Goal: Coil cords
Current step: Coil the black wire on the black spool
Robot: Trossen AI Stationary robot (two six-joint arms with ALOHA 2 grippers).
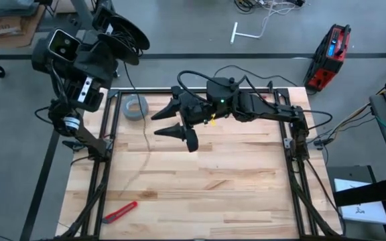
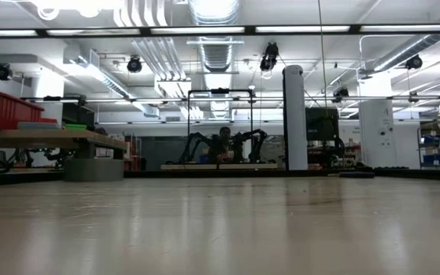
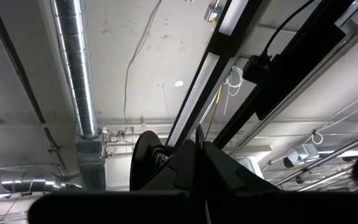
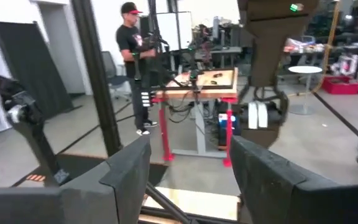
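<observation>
Workshop floor, grey concrete; a pale wooden desk fills the middle of the overhead frame, a metal frame around it. Grey tape roll sits near the desk's upper-left corner; a red utility knife lies at lower left. Left arm is raised off the upper-left corner of the desk, its wrist camera looking up at ceiling ducts. Left hand is up there, clenched on a small black reel, which shows edge-on between the fingers in its wrist view. From the reel a very thin black cord drops to the desk and trails down the left part of the frame toward the lower left, long axis roughly top to bottom, with a slight bend. Right arm reaches across from the right edge toward the upper middle; right hand is released, fingers spread wide, empty, pointing toward frame left. The slack cord lies just left of that hand, near but apart. Judgement: the right hand is the nearer one to the loose run of cord; winding would turn on feeding that slack up toward the reel held at upper left.
</observation>
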